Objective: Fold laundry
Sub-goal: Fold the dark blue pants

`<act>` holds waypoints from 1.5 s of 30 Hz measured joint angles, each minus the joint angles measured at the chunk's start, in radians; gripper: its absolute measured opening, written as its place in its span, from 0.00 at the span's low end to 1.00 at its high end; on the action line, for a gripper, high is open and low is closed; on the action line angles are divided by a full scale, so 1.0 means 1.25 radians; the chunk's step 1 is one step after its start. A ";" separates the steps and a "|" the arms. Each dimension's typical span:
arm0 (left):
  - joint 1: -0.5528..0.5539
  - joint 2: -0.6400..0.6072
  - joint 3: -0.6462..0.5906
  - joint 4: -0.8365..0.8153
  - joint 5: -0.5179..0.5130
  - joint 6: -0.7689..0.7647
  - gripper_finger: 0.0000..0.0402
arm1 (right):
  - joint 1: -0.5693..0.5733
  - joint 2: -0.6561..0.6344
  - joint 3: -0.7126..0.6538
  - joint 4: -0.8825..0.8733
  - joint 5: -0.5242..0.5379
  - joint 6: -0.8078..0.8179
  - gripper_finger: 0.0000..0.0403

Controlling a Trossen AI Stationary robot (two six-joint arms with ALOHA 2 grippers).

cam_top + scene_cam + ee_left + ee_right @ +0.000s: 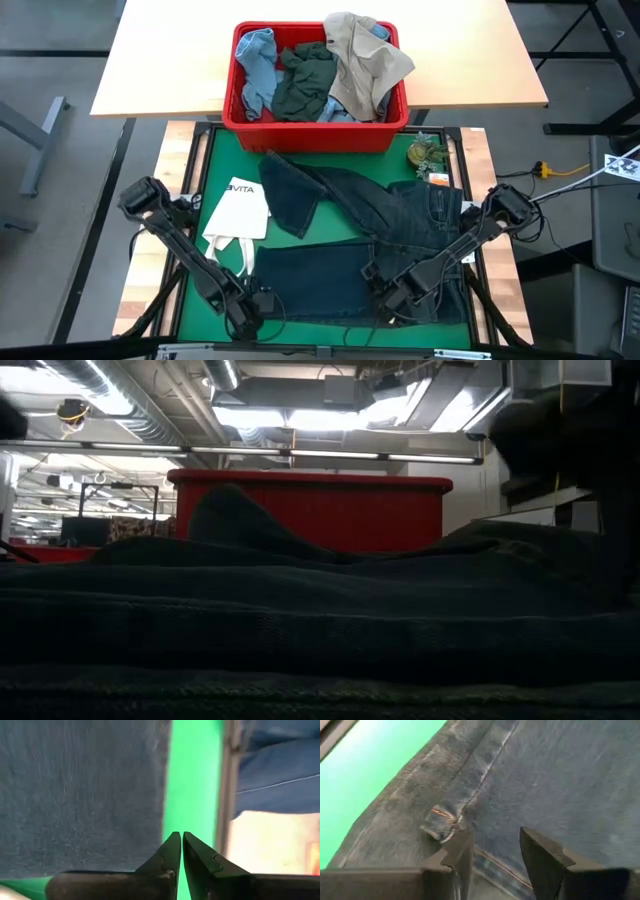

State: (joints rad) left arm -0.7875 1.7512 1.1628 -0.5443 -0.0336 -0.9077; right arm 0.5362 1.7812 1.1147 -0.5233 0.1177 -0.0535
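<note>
While both arms reached low over the green mat: each pincer sat over the near part of the mat.
Left pincer (178,851): fingers drawn together with nothing between them, tips over bare green mat (192,780), just beside the edge of the jeans (80,790).
Left pincer, from above (250,318): near the front left corner of the jeans (340,250), close to the mat's front edge.
Right pincer (495,851): fingers standing apart, holding nothing, hovering right over the denim by a seam with orange stitching.
Right pincer, from above (392,298): over the near right part of the jeans.
Jeans: dark navy, spread flat across the mat, one leg folded up at an angle toward the bin.
Tote bag (238,212): white with black lettering, lying on the mat just left of the jeans.
Red bin (316,128): at the far edge of the mat, on a wooden counter (160,60).
Bin contents: light blue piece (255,65) at left, dark green-grey piece (305,82) in the middle, beige piece (365,60) at right, draped over the rim.
Small green object (426,153): on the mat's far right corner, too small to tell what.
</note>
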 joint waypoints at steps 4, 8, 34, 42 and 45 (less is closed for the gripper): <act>0.024 -0.060 0.001 0.002 -0.022 0.001 0.03 | 0.000 -0.003 0.090 -0.123 0.028 -0.047 0.40; 0.059 -0.098 0.001 0.005 -0.104 0.008 0.04 | 0.000 -0.003 0.178 -0.240 0.104 -0.101 0.40; 0.479 -0.056 0.001 -0.016 -0.204 0.483 0.41 | 0.000 -0.005 0.317 -0.501 0.277 -0.234 0.40; 0.506 0.022 0.001 -0.016 -0.149 0.484 0.41 | 0.000 -0.005 0.317 -0.501 0.277 -0.234 0.40; 0.505 0.046 0.001 -0.019 -0.121 0.485 0.41 | 0.000 -0.005 0.317 -0.501 0.277 -0.234 0.40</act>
State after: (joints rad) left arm -0.1565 1.8090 1.1645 -0.5680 -0.1853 -0.3016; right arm 0.5365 1.7752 1.5108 -1.1500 0.4641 -0.3462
